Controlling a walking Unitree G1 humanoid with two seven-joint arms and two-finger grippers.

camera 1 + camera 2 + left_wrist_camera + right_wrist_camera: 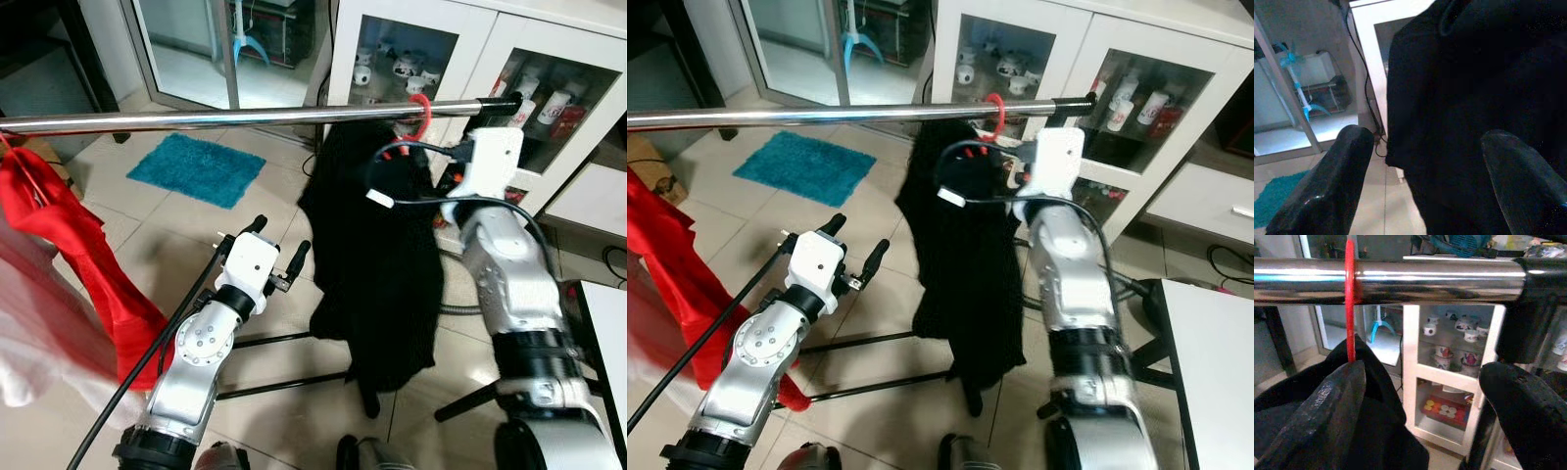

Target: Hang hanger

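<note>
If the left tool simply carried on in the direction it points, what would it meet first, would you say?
Most likely the black garment hanging from the rail; it lies straight ahead between the left tool and its open fingers, though depth is hard to judge.

A red hanger (1350, 298) hooks over the shiny silver rail (225, 119), carrying a plain black garment (377, 245). At nine o'clock hangs a bright red cloth (73, 259), with something pale, perhaps white fabric, blurred beside it. A teal shaggy rug (196, 167) lies on beige floor tiles (127, 220). The cabinet (460, 29) at one o'clock is white, holding white cups with dark markings. Both arms are silver, each pincer black-fingered.
</note>
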